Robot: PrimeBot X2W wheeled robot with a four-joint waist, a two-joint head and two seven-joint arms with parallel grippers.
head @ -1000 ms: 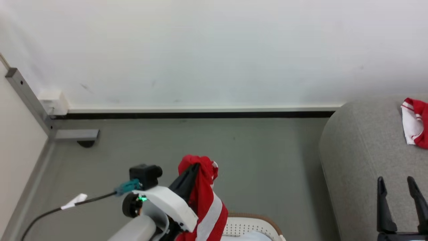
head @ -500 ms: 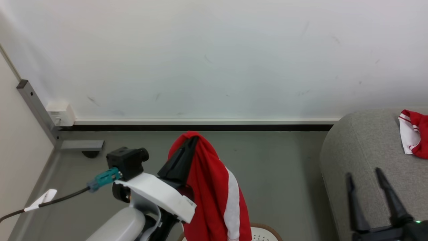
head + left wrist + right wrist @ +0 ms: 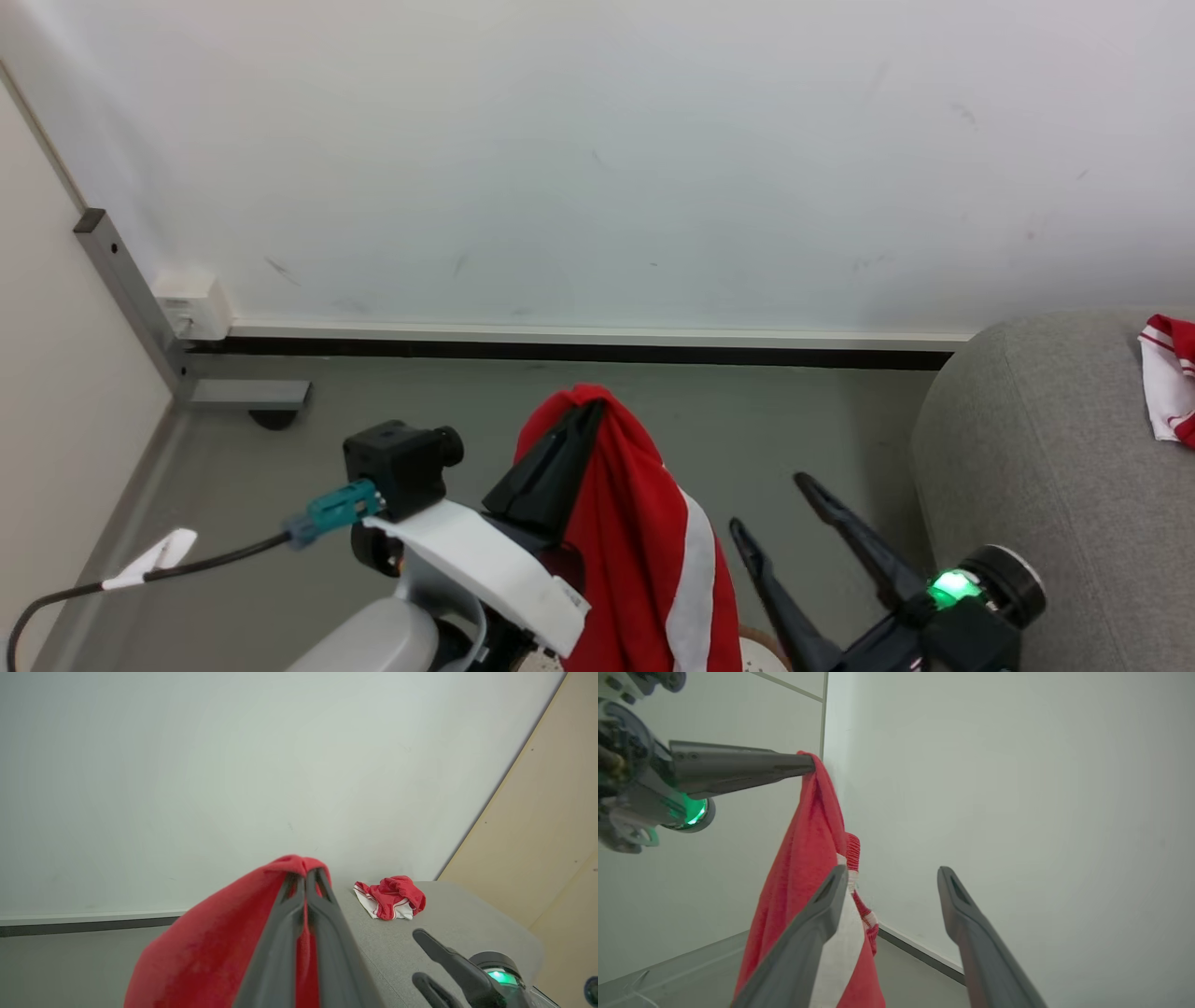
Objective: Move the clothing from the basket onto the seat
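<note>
One piece of clothing (image 3: 635, 513) hangs pinched in the left end effector (image 3: 592, 407).

A bright red soft garment (image 3: 635, 532) with a wide white stripe is held up by its top, which is pinched between the closed fingers of the left gripper (image 3: 593, 408). It is hung straight down at 6 o'clock in the head view. A tiny bit of the cream-white plastic basket (image 3: 758, 646) with its brown rim is seen just under it. A big light grey fabric sofa (image 3: 1046, 448) is seen at 4 o'clock, apart from the garment. A small crumpled red and white cloth (image 3: 1172, 387) is laid on the sofa at 3 o'clock.
</note>
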